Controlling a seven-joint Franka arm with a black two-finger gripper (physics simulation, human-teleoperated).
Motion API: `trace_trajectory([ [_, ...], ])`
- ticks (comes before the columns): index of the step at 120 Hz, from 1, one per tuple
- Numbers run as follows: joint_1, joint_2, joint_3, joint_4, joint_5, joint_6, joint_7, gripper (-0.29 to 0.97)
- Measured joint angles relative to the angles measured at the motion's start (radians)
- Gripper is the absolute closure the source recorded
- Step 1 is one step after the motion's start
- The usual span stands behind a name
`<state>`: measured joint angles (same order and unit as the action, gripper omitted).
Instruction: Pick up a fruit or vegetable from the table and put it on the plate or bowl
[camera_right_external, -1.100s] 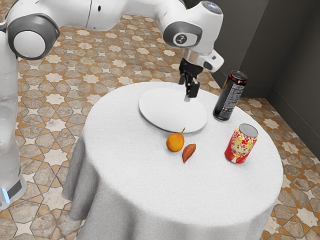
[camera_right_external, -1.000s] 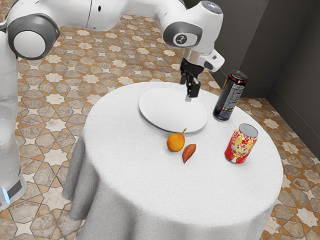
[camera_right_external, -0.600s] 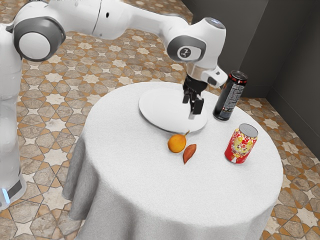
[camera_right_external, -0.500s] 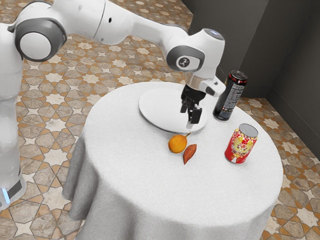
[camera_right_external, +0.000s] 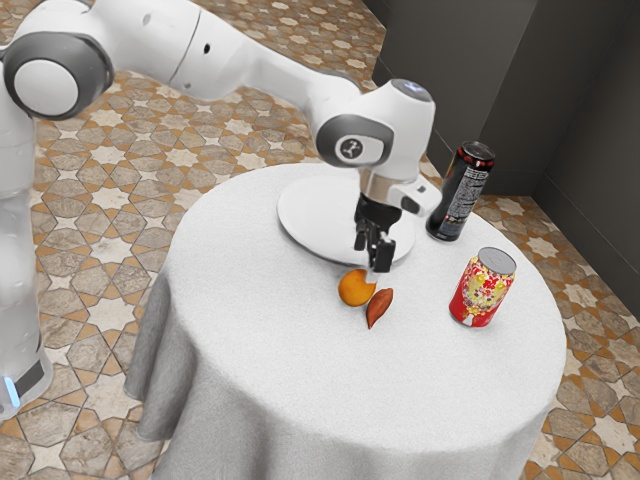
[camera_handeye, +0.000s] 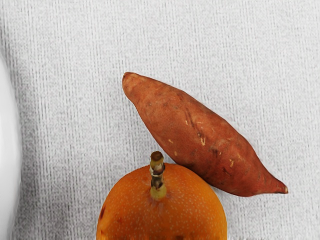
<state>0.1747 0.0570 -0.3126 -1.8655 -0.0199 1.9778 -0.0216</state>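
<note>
The pincer (camera_right_external: 374, 258) is hovering just above the orange (camera_right_external: 352, 289), its fingers standing slightly apart and gripping nothing. The orange is sitting directly beneath it on the white tablecloth (camera_right_external: 300, 400), its stem pointing up toward the hand. The sweet potato (camera_right_external: 378, 305) is lying just past the orange, resting against its side. The white plate (camera_right_external: 320, 215) is lying close behind the pincer. The red can (camera_right_external: 482, 288) is standing well apart toward the exterior view's right, and the black can (camera_right_external: 459, 192) is standing beyond the plate's edge.
</note>
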Motion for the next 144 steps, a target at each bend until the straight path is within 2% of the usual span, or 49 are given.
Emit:
trace_trajectory([
  [18, 0.120, -0.039, -0.161, -0.036, 0.003, 0.007, -0.005, 0.00],
  [29, 0.138, -0.045, -0.195, -0.040, 0.004, 0.008, -0.007, 0.00],
  [68, 0.091, -0.070, -0.164, 0.003, 0.014, -0.074, 0.004, 0.00],
  [90, 0.074, -0.012, -0.136, 0.029, 0.025, -0.089, 0.013, 0.00],
  [109, 0.211, 0.047, -0.127, 0.064, 0.042, -0.094, 0.025, 0.00],
  [117, 0.230, 0.051, -0.129, 0.066, 0.046, -0.095, 0.029, 0.00],
  [124, 0.194, 0.049, -0.110, 0.067, 0.048, -0.096, 0.032, 0.00],
  [134, -0.077, 0.045, 0.141, 0.067, 0.054, -0.097, 0.036, 0.00],
  [144, -0.159, 0.040, 0.213, 0.067, 0.056, -0.098, 0.040, 0.00],
])
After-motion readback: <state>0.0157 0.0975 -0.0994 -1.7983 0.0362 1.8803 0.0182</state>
